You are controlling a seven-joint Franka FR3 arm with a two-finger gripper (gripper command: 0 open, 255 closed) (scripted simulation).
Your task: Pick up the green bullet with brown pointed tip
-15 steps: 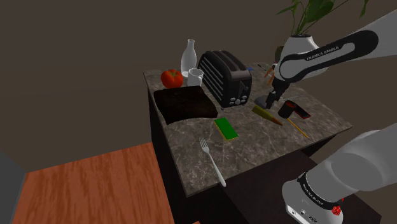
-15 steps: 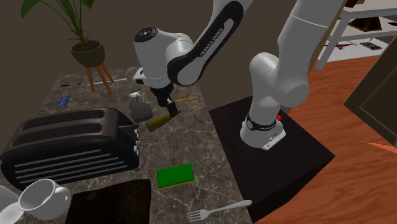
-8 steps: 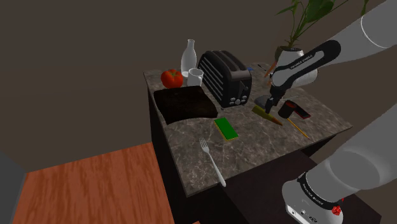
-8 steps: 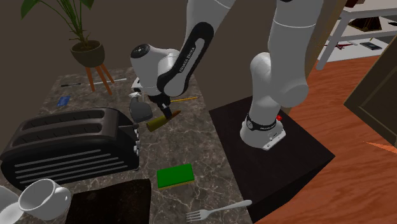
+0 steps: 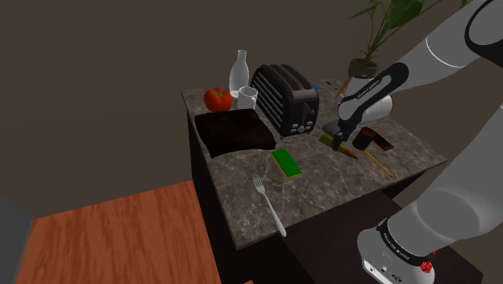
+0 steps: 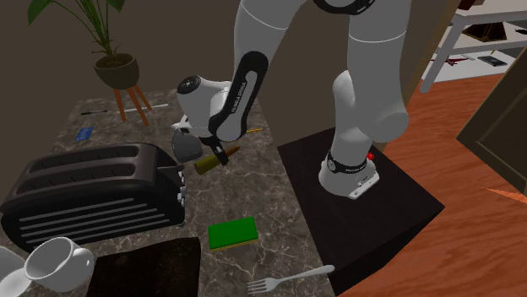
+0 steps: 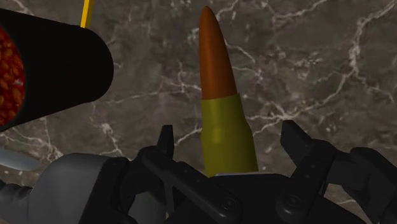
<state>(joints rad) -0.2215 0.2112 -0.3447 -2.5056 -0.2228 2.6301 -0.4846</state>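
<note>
The bullet [image 7: 222, 114] has an olive-green body and a brown-orange pointed tip. It lies flat on the dark marble counter [image 7: 331, 70]. My gripper [image 7: 229, 137] is low over it and open, one finger on each side of the green body with a gap on both sides. The tip points away from the hand. In the shoulder view the bullet [image 5: 340, 146] lies right of the toaster, with the gripper [image 5: 342, 139] down on it. The second exterior view shows the gripper [image 6: 221, 154] at the bullet [image 6: 210, 163] near the counter's edge.
A black cylinder with a red end [image 5: 372, 139] lies close beside the bullet, with a yellow pencil [image 5: 377, 163] past it. A grey object [image 5: 333, 127], black toaster [image 5: 284, 98], green sponge [image 5: 285, 163], fork [image 5: 270, 206] and dark tray [image 5: 232, 131] share the counter.
The arm has folded down and the gripper has dropped from above the counter onto the bullet. The bullet has not moved.
</note>
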